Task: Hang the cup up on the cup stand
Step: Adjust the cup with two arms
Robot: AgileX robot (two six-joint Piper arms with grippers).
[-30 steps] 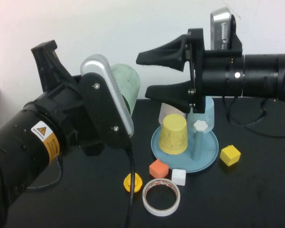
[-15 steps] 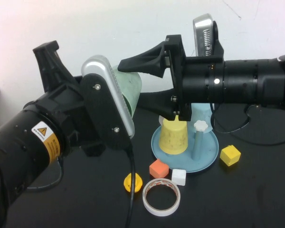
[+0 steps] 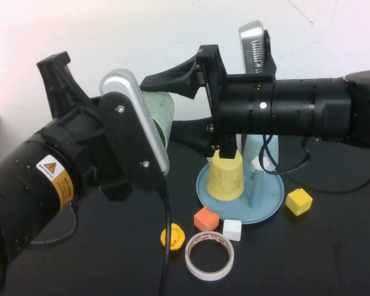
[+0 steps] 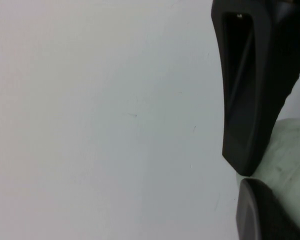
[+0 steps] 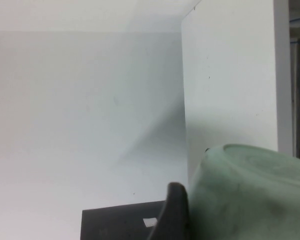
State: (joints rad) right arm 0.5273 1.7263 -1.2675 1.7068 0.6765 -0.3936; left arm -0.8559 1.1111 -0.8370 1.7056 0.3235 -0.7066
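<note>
Above the black tabletop [image 3: 333, 259], my left gripper [image 3: 149, 132] pinches the light, slippery pale mint-green plastic tumbler [image 3: 162, 116] while my right gripper [image 3: 157, 105], spread wide, straddles its rigid tapered wall, left of the round blue pegged cup stand [image 3: 268, 206].

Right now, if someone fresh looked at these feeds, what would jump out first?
The two black arms meeting in mid-air above the table: the left gripper holds the mint-green cup aloft, and the right gripper, jaws open, straddles it from the right. Below sits the blue cup stand carrying an upturned yellow cup, with a roll of tape nearest the camera.
</note>
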